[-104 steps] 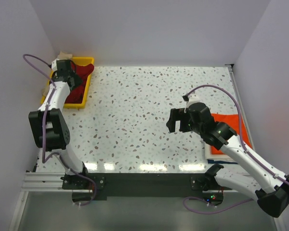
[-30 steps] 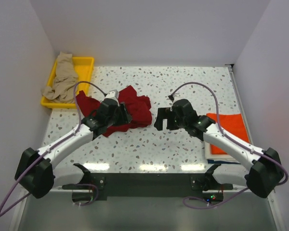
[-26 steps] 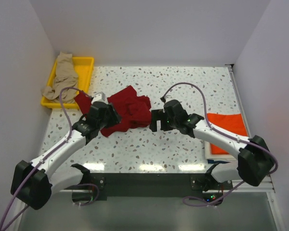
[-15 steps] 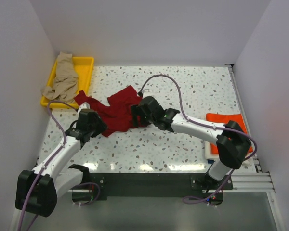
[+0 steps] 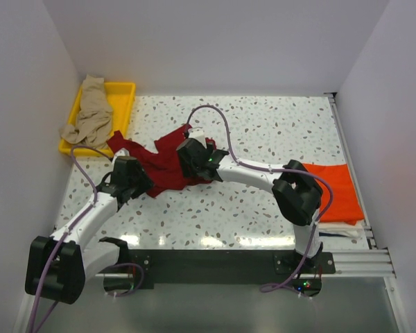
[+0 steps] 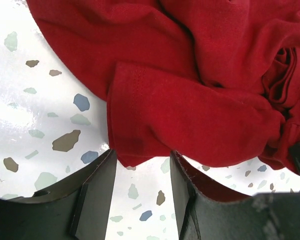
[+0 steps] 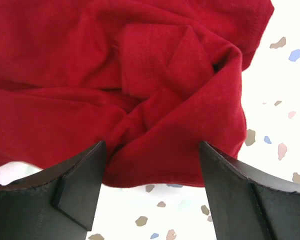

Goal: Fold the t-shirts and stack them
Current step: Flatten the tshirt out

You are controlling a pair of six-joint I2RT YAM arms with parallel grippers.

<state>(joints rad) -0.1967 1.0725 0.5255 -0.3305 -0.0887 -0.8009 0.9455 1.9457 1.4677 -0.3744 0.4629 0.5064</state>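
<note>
The dark red t-shirt (image 5: 165,161) lies crumpled on the speckled table (image 5: 263,132), left of centre, with one sleeve trailing toward the yellow tray (image 5: 122,90) in the far left corner. The left gripper (image 5: 132,182) sits low at the near left edge of this shirt; in the left wrist view its two dark fingers (image 6: 96,192) stand apart, and a hemmed corner of the red cloth reaches down just between their tips without being pinched. The right gripper (image 5: 193,164), on an arm stretched across from the right side, is down over the shirt's right part; in the right wrist view its fingers (image 7: 81,186) are spread wide on either side of a bunched fold of red cloth, not closed on it. The tan-beige t-shirt (image 5: 90,111) is heaped over the far left end of the tray and spills past its rim. The bright orange t-shirt (image 5: 335,191) lies folded flat at the right edge of the table, on top of the white t-shirt (image 5: 336,224), whose near edge shows below it
</note>
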